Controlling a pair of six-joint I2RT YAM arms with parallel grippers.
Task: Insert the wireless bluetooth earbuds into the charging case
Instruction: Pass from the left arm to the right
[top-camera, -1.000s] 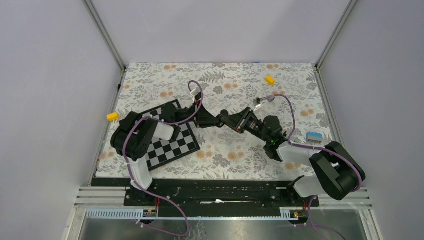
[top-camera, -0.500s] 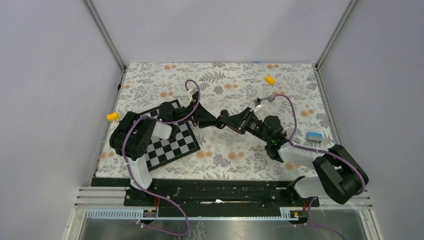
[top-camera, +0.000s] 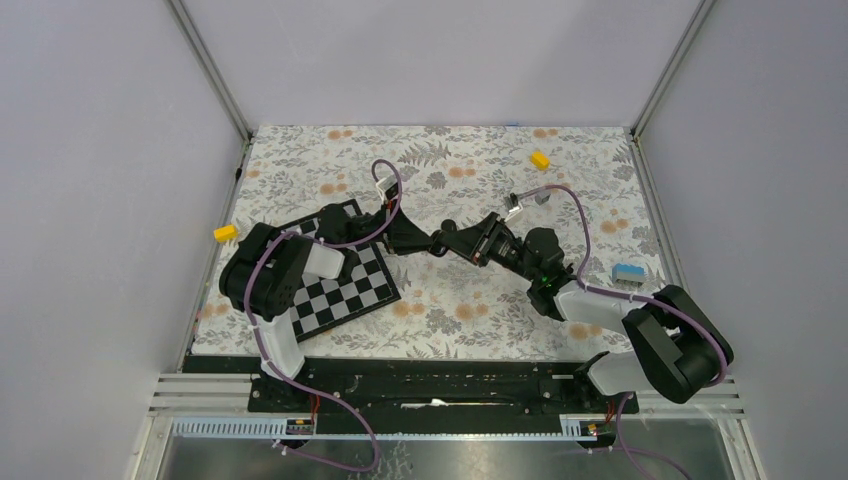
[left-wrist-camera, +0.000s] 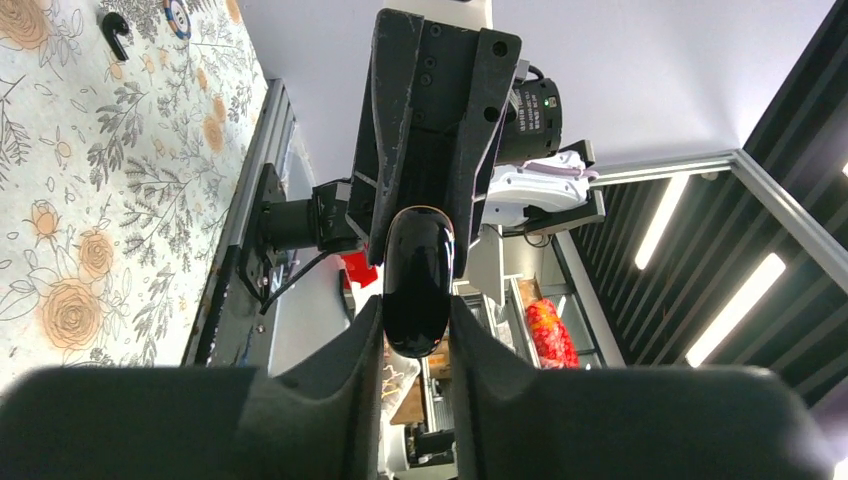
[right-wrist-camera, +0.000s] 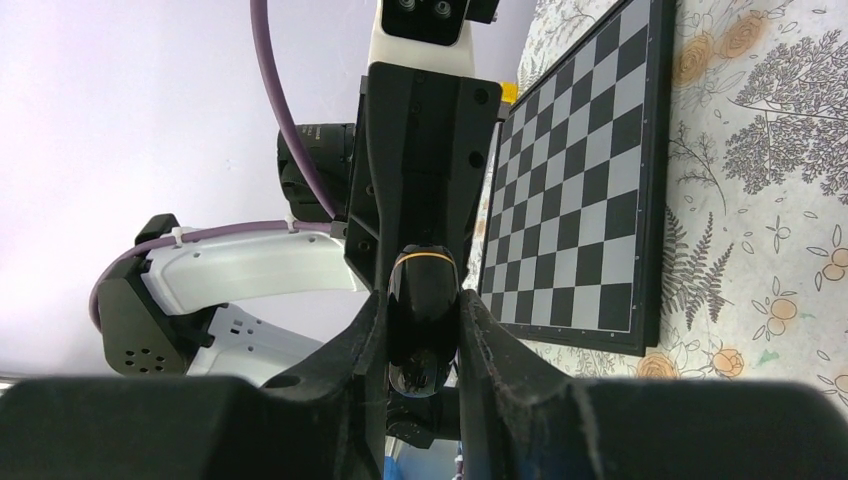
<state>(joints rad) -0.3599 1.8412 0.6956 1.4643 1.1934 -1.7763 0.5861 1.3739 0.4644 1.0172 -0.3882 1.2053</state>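
The left gripper (top-camera: 428, 241) and the right gripper (top-camera: 451, 238) met tip to tip above the floral cloth (top-camera: 470, 175), and both were clamped on the same charging case (left-wrist-camera: 418, 272). In the left wrist view the fingers (left-wrist-camera: 340, 372) stood narrow, pinching the near end of the glossy black case. Its far end reached up to the right gripper's black body straight ahead. In the right wrist view the fingers (right-wrist-camera: 500, 385) likewise squeezed the case from both sides, with a thin orange line (right-wrist-camera: 425, 257) across the end pointing away from them, toward the left gripper's body. Whether the case was open or closed could not be told. The checkerboard (top-camera: 345, 275) lay flat behind the left gripper, partly under its arm. A small black hooked piece (left-wrist-camera: 115, 30) lay on the cloth well off to the left of the left fingers, too small to identify. A yellow block (top-camera: 540, 160) sat well apart beyond the right gripper. A second yellow block (top-camera: 225, 233) sat far behind the left gripper, at the cloth's edge, and a blue and white block (top-camera: 627, 273) lay behind the right gripper, near its arm.
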